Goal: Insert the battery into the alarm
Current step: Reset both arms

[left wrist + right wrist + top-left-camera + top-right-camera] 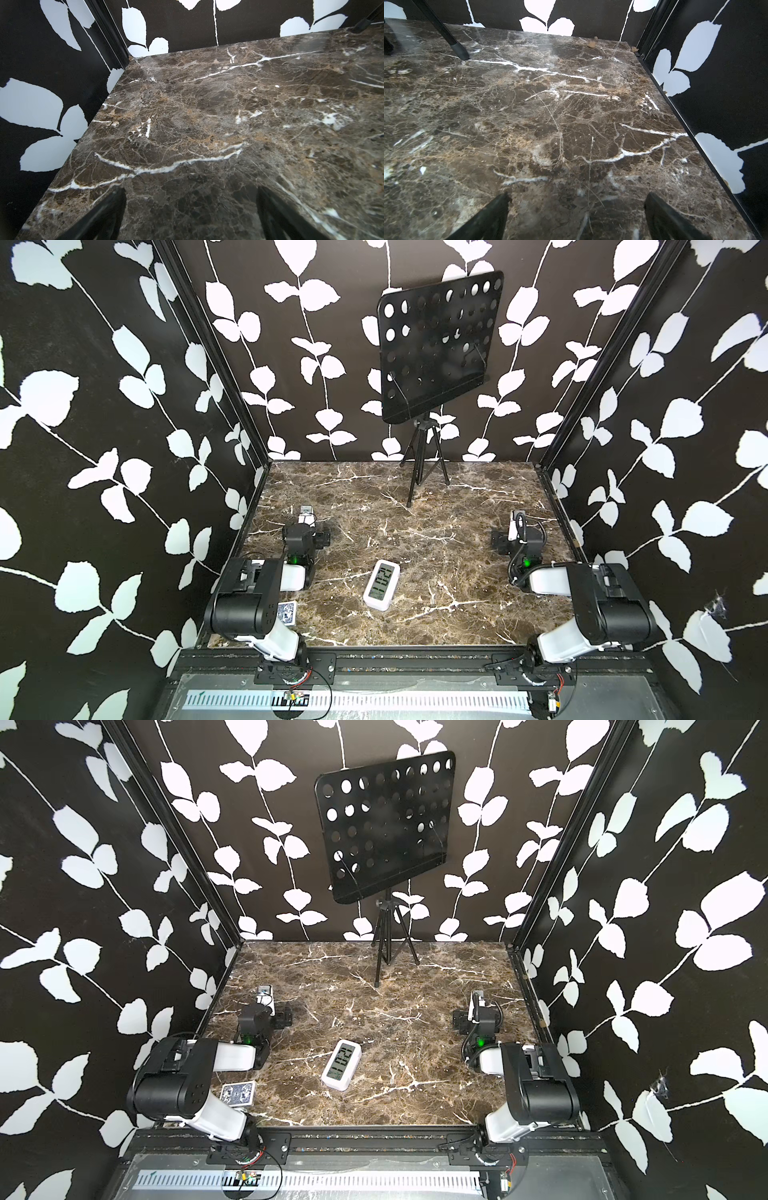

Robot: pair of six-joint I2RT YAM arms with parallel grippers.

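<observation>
The alarm, a white rounded clock, lies face up on the marble table, near the front and between the two arms. No battery shows in any view. My left gripper rests low at the table's left side, behind and left of the alarm. The left wrist view shows it open, with only bare marble between its black fingers. My right gripper rests at the right side, likewise open over bare marble. Neither wrist view shows the alarm.
A small blue-patterned card box lies at the front left, partly under my left arm. A black perforated music stand on a tripod stands at the back; one foot shows near my right gripper. Leaf-patterned walls enclose three sides.
</observation>
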